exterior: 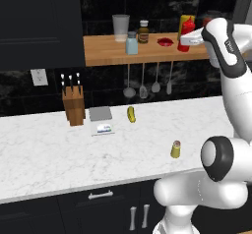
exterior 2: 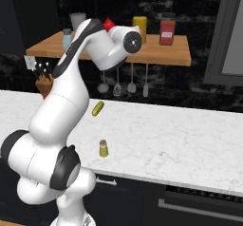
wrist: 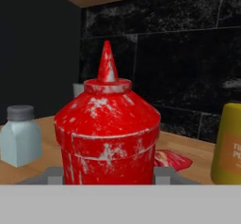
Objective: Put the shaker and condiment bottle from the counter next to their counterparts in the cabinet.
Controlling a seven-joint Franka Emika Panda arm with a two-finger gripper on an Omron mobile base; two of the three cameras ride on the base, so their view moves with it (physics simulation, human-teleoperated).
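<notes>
The red condiment bottle (wrist: 107, 129) is seen gripped between the jaws at the level of the wooden shelf (exterior: 106, 53), its body filling the space between the two fingers in the hand view and its pointed cap standing upright above them. The pale blue shaker (wrist: 20, 134) is seen on the shelf to the left of the jaws in the hand view, and the wide yellow bottle (wrist: 229, 143) to their right, both a little beyond the held bottle; a flat red object (wrist: 170, 159) lies on the board just behind it. The olive shaker (exterior: 175, 149) is left standing on the marble bench (exterior: 44, 149), far below the jaws, with a yellow pickle-like thing (exterior: 131, 114) further back on the same surface and a knife block (exterior: 74, 105) near the wall. A red jar (exterior 2: 167, 29) stands at the shelf's far end.
</notes>
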